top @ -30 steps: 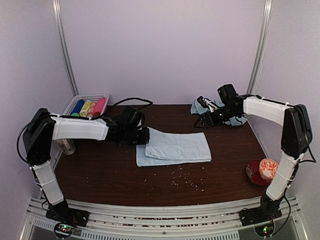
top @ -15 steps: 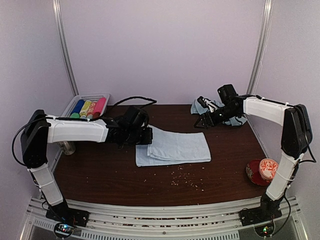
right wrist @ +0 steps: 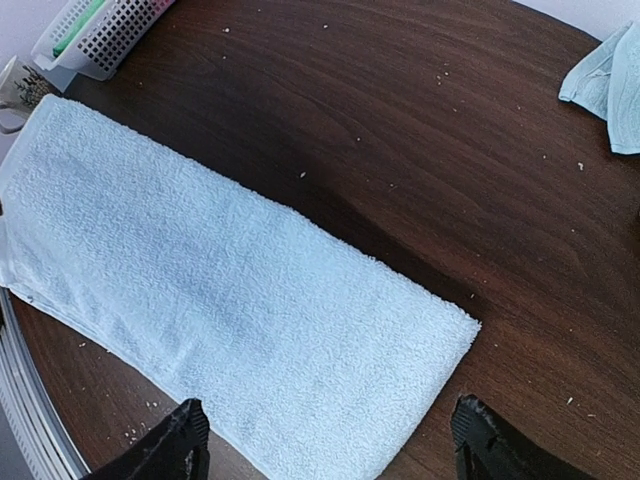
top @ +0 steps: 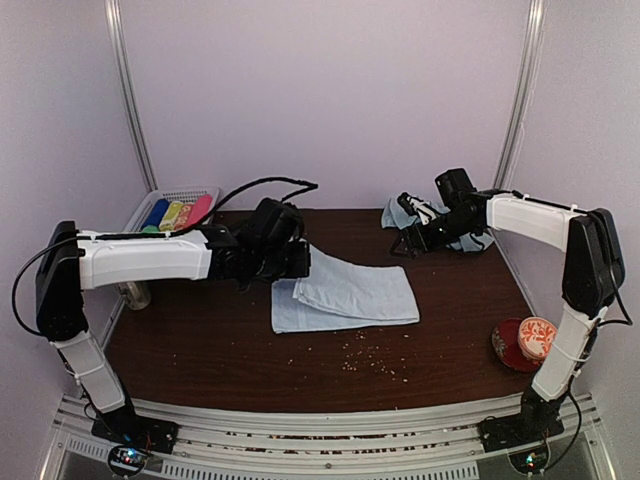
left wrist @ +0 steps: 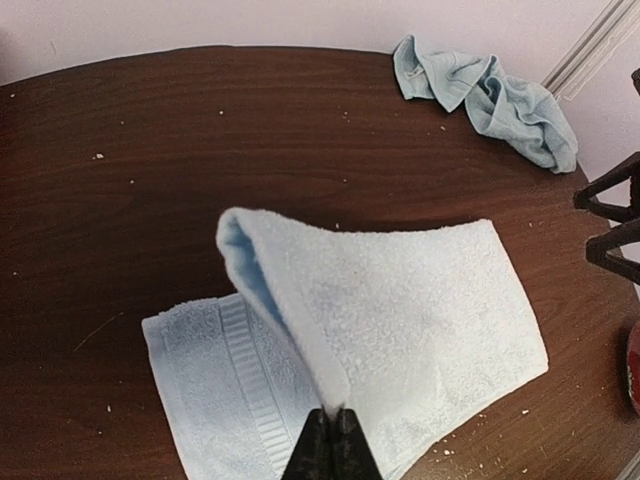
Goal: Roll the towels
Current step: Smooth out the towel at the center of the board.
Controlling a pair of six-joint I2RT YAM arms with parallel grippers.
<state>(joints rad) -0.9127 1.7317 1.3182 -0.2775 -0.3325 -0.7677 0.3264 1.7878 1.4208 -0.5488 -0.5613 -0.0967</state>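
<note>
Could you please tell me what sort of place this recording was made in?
Most likely a robot lab booth, not a home: two arms bolted to a metal rail at the edge of a table, plain pale walls close around it, and a towel partly folded on it.

folded towel (left wrist: pixel 420 300): i read it as terry cloth, looped nap, matt, with a flat woven band near the hem. crumpled towel (left wrist: pixel 490 90) at the back looks the same pale cloth, nap too small for me to tell. worktop (left wrist: pixel 150 150): dark wood grain, smooth, slight sheen, gritty with crumbs (left wrist: pixel 99 156). left hand (left wrist: pixel 333 430) and right hand (right wrist: pixel 330 440): matt black, plastic-looking. basket (right wrist: pixel 100 30): white plastic lattice. arm shells (top: pixel 150 258): smooth white plastic.
</note>
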